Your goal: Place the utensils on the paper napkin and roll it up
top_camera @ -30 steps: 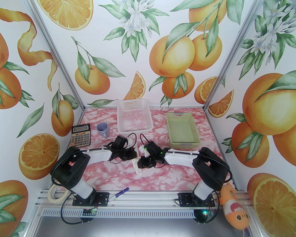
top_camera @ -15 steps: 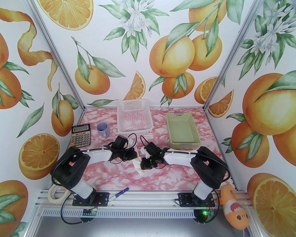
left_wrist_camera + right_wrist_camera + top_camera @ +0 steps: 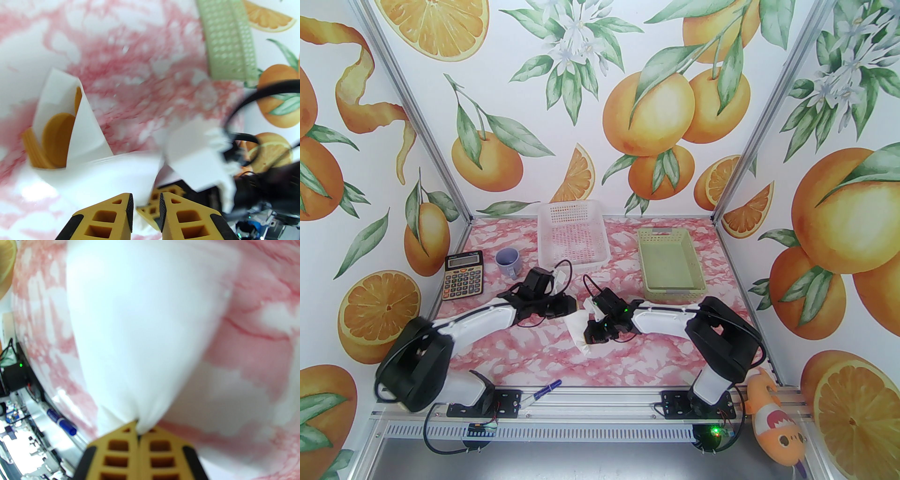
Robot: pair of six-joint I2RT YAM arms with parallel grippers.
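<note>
The paper napkin (image 3: 93, 150) is wrapped into a loose cone around the utensils, and it lies between my two grippers at the table's middle (image 3: 579, 331). The orange-brown spoon (image 3: 57, 138) and fork (image 3: 35, 150) stick out of the roll's open end in the left wrist view. My left gripper (image 3: 145, 196) stands just behind the roll with its jaws a little apart and nothing between them; from above it sits at the roll's far left (image 3: 573, 307). My right gripper (image 3: 138, 425) is shut on a bunched corner of the napkin (image 3: 145, 333), at the roll's near end (image 3: 588, 338).
A white perforated basket (image 3: 572, 234) and a green basket (image 3: 670, 267) stand at the back. A mug (image 3: 507, 261) and calculator (image 3: 463, 280) sit at the back left. A blue pen (image 3: 543, 393) lies on the front rail, and a plush fish (image 3: 773, 422) at the front right.
My left gripper has opened and let go of the napkin, drawing back a little to the far left while that arm's elbow dropped low. The right gripper stayed shut on the napkin.
</note>
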